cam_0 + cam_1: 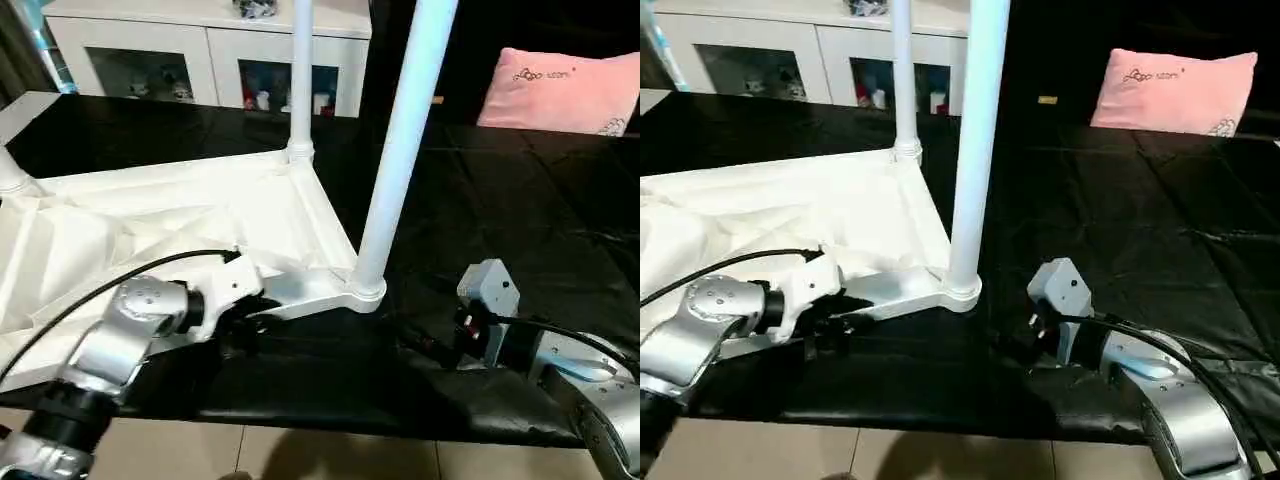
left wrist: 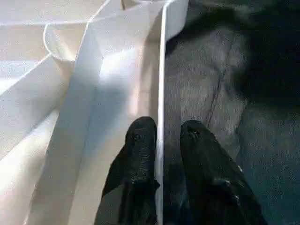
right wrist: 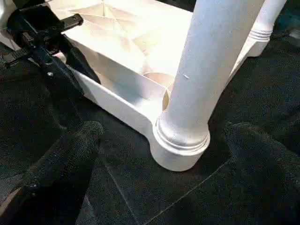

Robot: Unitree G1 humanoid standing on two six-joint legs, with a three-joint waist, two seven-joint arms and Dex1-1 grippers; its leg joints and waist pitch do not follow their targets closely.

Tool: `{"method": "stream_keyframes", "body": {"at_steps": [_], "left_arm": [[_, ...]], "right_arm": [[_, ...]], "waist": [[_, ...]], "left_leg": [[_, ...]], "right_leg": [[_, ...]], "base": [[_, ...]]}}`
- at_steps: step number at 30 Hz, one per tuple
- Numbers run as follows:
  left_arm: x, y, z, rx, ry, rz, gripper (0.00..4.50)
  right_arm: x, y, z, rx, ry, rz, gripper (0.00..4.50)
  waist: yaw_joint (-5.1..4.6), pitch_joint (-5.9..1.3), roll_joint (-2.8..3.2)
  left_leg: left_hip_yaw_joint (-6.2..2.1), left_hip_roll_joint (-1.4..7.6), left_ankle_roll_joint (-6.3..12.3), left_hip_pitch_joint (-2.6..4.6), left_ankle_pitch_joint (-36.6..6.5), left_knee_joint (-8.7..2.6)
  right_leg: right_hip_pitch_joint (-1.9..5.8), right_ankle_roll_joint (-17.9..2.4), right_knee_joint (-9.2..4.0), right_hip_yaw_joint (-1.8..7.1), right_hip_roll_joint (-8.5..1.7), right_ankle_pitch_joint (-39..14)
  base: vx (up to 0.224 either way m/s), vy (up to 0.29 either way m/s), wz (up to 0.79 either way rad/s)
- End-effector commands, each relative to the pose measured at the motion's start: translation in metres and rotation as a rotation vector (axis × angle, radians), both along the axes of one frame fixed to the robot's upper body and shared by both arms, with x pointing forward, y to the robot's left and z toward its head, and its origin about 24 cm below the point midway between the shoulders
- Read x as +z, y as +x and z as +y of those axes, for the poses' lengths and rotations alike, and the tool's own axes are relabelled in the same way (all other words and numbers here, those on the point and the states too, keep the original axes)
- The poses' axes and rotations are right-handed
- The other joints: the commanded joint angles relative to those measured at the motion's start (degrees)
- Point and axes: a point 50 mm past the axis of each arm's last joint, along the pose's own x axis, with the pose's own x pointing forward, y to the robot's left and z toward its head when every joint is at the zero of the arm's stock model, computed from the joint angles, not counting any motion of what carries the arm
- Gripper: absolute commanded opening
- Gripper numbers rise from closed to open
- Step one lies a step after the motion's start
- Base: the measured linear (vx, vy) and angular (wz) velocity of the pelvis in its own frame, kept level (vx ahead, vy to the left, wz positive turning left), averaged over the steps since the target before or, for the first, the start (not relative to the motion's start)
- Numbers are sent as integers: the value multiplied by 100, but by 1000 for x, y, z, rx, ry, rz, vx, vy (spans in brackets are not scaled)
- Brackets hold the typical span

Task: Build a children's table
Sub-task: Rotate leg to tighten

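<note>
- Table top (image 1: 150, 230) lies underside up on black mat (image 1: 520, 200)
- Near leg (image 1: 400, 150) upright in corner socket (image 3: 180, 150)
- Left end effector (image 2: 161, 140) open astride rim
- Right end effector (image 3: 164, 154) apart, flanking socket

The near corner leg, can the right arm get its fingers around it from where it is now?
Probably yes. The right gripper is open, its fingers spread either side of the near leg at the corner socket, only black cloth between. The left gripper is slightly open around the tabletop rim, off to the side.
</note>
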Motion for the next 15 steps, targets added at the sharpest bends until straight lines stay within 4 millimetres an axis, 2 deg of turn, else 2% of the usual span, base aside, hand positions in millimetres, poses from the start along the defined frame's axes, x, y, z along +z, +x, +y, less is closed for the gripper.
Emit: {"method": "stream_keyframes", "body": {"at_steps": [1,2,8,9,11,12,15], "left_arm": [[-1,3,-1,20,9,-2,94],[-1,4,-2,25,5,-4,94],[-1,8,-3,49,-1,-11,94],[-1,9,-3,52,0,-11,64],[-2,9,-3,57,1,-9,57],[-2,9,-3,57,3,-4,57],[-4,9,-2,48,16,12,14]], "right_arm": [[2,2,0,-3,-2,-22,450],[2,2,0,-2,-1,-22,450],[2,2,2,3,1,-22,450],[2,2,2,4,0,-21,450],[1,1,2,4,0,-20,450],[1,1,2,4,-1,-20,450],[0,1,1,4,-3,-17,450]], "waist": [[11,-292,1],[17,-293,18],[21,-295,2],[24,-293,4],[35,-294,5],[46,-292,40],[40,-288,17]], "left_leg": [[-74,271,287,69,-543,-419],[-78,270,288,73,-536,-420],[-80,270,275,74,-556,-420],[-79,271,272,77,-569,-422],[-77,273,269,83,-582,-420],[-84,275,250,82,-600,-424],[-81,272,202,82,-704,-429]], "right_leg": [[216,-1468,-350,178,-311,255],[213,-1461,-350,177,-312,253],[214,-1428,-352,173,-303,211],[210,-1426,-355,173,-305,190],[205,-1428,-357,175,-306,176],[205,-1421,-354,174,-311,146],[202,-1390,-371,178,-309,22]], "base": [[0,0,0],[0,0,0],[0,0,0],[0,0,0],[0,0,0],[0,0,0],[0,0,0]]}}
